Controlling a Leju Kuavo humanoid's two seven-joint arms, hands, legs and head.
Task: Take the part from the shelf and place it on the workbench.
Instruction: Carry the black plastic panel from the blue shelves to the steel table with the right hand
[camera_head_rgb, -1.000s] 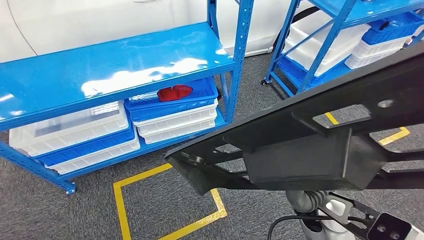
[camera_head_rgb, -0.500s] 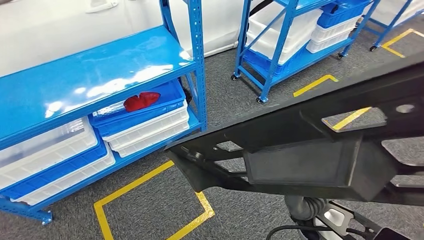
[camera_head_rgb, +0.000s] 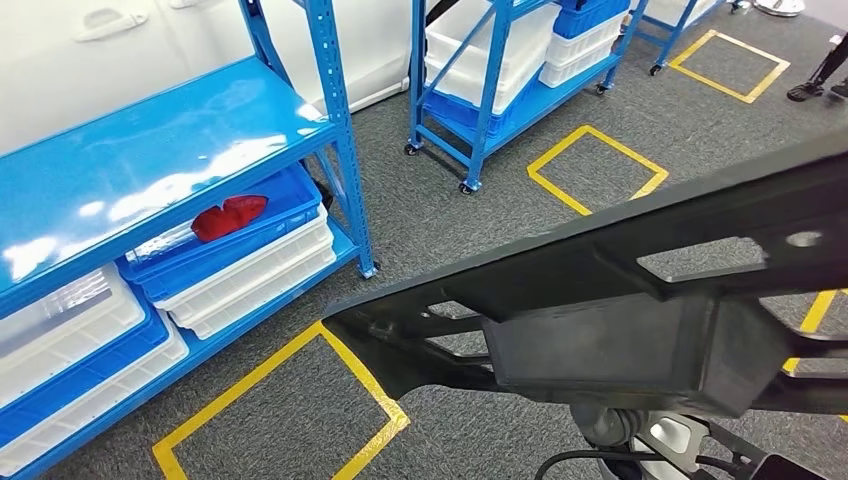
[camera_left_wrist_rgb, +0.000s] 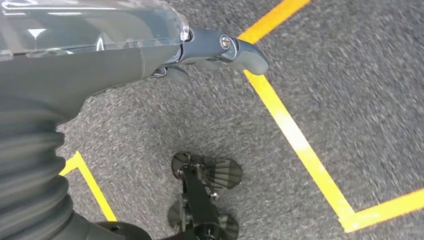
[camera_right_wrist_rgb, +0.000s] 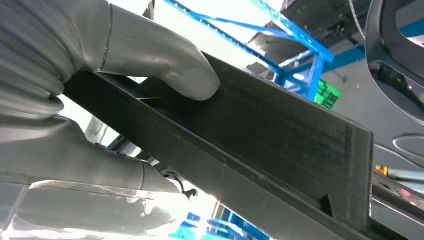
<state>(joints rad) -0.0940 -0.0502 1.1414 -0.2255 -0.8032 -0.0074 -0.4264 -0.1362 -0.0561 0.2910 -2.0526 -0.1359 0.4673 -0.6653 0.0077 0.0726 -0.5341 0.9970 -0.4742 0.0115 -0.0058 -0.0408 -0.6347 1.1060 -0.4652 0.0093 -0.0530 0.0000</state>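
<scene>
Right wrist view: the right hand (camera_right_wrist_rgb: 100, 100) grips the part (camera_right_wrist_rgb: 260, 145), its thick grey thumb pressed on the flat black face and the rest of the hand wrapped under the edge. In the head view the part (camera_head_rgb: 640, 290) is a long black frame with cut-out openings and a boxy block in its middle, carried tilted across the lower right above the grey floor (camera_head_rgb: 470, 220), its pointed end toward the yellow tape square (camera_head_rgb: 290, 400). In the left wrist view the left hand (camera_left_wrist_rgb: 220, 50) hangs over the floor with nothing seen in it; its fingers lie near one another, and I cannot tell whether they are spread or curled. A blue shelf (camera_head_rgb: 130, 160) stands at the left with stacked bins (camera_head_rgb: 250, 260); a red piece (camera_head_rgb: 228, 217) lies in the top blue bin. A second shelf (camera_head_rgb: 490, 80) stands farther back.
</scene>
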